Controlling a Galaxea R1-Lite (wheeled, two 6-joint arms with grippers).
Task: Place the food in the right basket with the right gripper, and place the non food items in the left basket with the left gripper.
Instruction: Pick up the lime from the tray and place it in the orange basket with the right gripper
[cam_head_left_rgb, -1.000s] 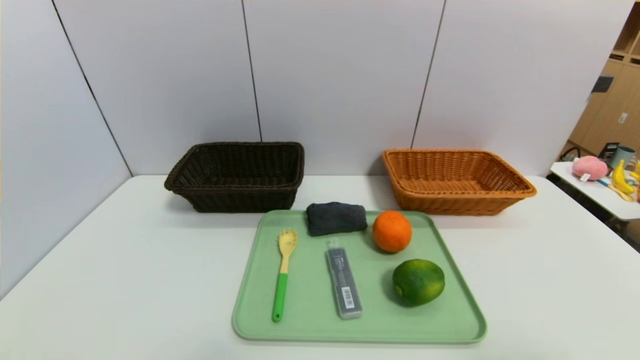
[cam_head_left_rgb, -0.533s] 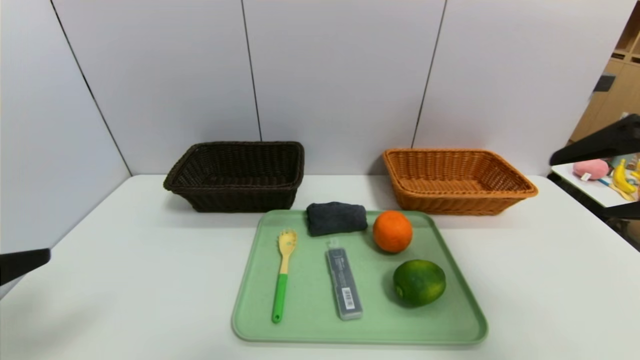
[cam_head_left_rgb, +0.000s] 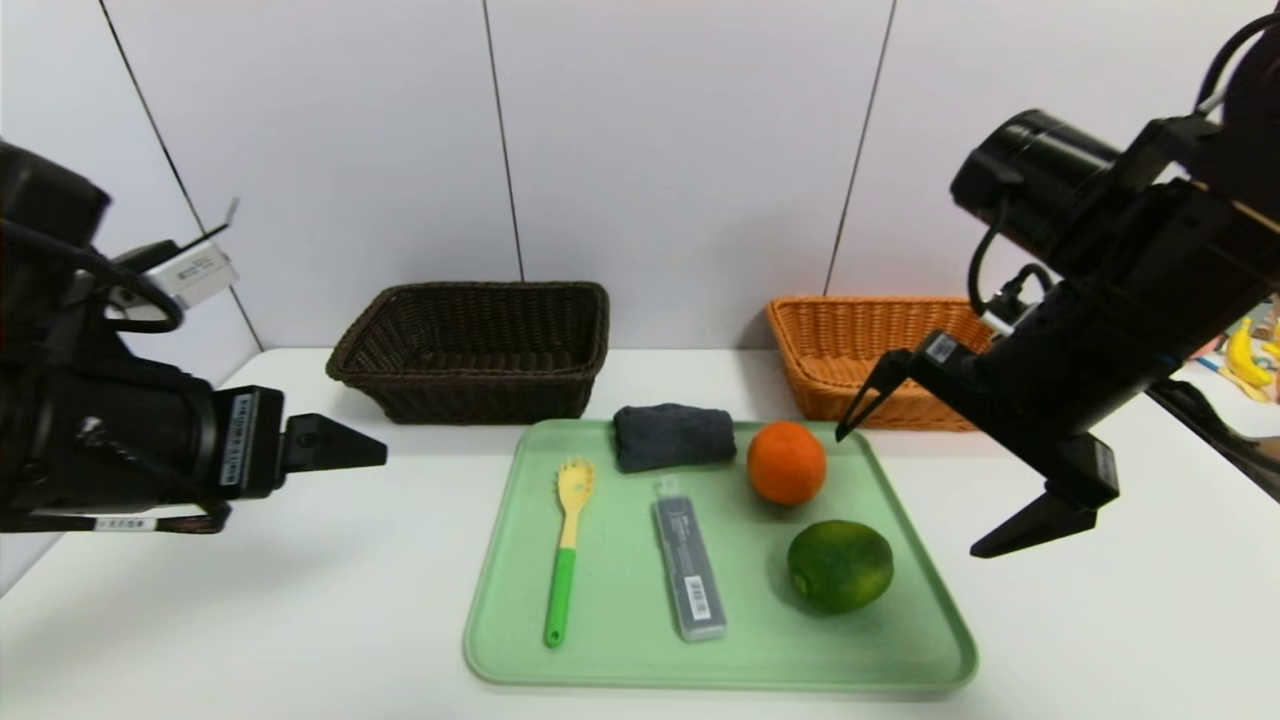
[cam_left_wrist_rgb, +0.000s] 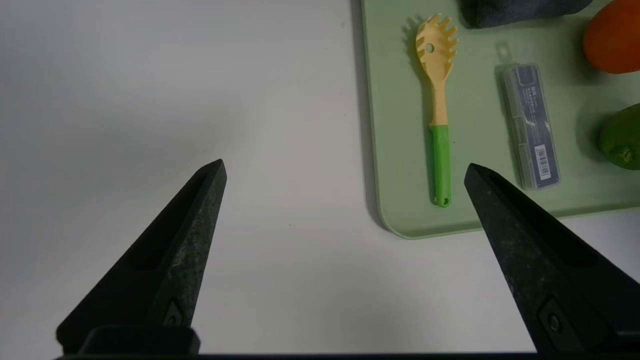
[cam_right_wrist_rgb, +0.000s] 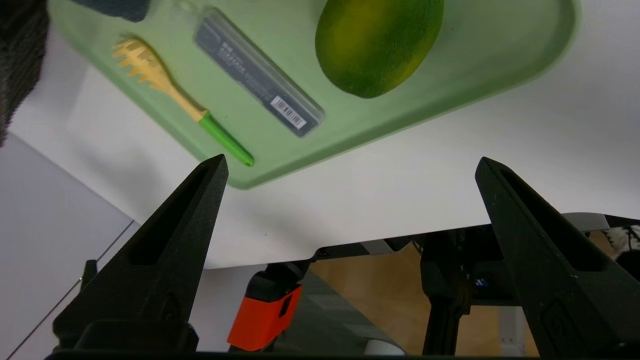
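On the pale green tray (cam_head_left_rgb: 620, 640) lie the food, an orange (cam_head_left_rgb: 787, 462) and a green citrus (cam_head_left_rgb: 840, 566), and the non food items: a yellow fork-spoon (cam_head_left_rgb: 565, 545), a grey barcoded case (cam_head_left_rgb: 688, 570) and a rolled dark towel (cam_head_left_rgb: 672, 436). The dark brown left basket (cam_head_left_rgb: 475, 350) and the orange-tan right basket (cam_head_left_rgb: 850, 350) stand behind the tray. My left gripper (cam_left_wrist_rgb: 345, 165) hovers open over bare table left of the tray. My right gripper (cam_head_left_rgb: 908, 495) hangs open above the tray's right side, next to the green citrus (cam_right_wrist_rgb: 377, 42). Neither holds anything.
The white table (cam_head_left_rgb: 300, 620) ends at grey wall panels behind the baskets and on the left. A side table with bananas (cam_head_left_rgb: 1240, 355) stands far right. The right arm's body partly covers the right basket in the head view.
Both arms have swung into the head view from the sides, the left from the left edge, the right from the right. The things on the tray have not moved.
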